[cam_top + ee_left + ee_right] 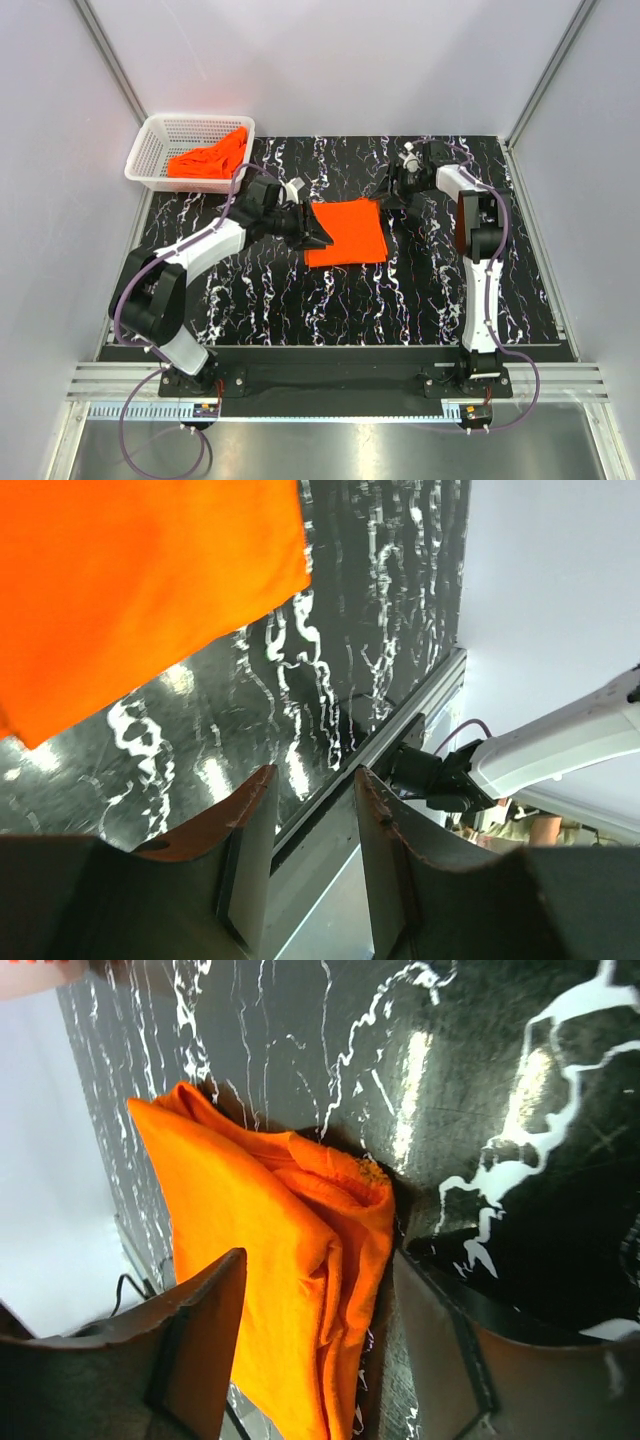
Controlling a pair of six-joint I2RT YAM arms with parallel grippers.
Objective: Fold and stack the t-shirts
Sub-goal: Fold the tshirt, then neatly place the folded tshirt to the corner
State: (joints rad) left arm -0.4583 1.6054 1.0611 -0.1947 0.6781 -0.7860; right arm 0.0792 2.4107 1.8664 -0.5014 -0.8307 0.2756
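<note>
One t-shirt point(345, 232) sits folded on the counter point(260, 290), crumpled pile point(210, 158) waits in the basket point(145, 158), so lots left. The left jaws are part open, holding nothing; the right jaws are closing on the folded shirt's corner.

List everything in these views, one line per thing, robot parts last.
folded bright orange cloth t-shirt: one, orange, flat mid-table between the two grippers
crumpled orange t-shirts: a heap, number unclear, orange, inside the basket
white plastic mesh basket: one, white, at the table's far left corner
black white-veined marble-look table: one, black and white, under the folded shirt
left gripper: one, dark fingers, at the folded shirt's left edge, open, nothing between the fingers
right gripper: one, dark fingers, at the folded shirt's far right corner, open, the cloth corner lying between the fingers
</note>
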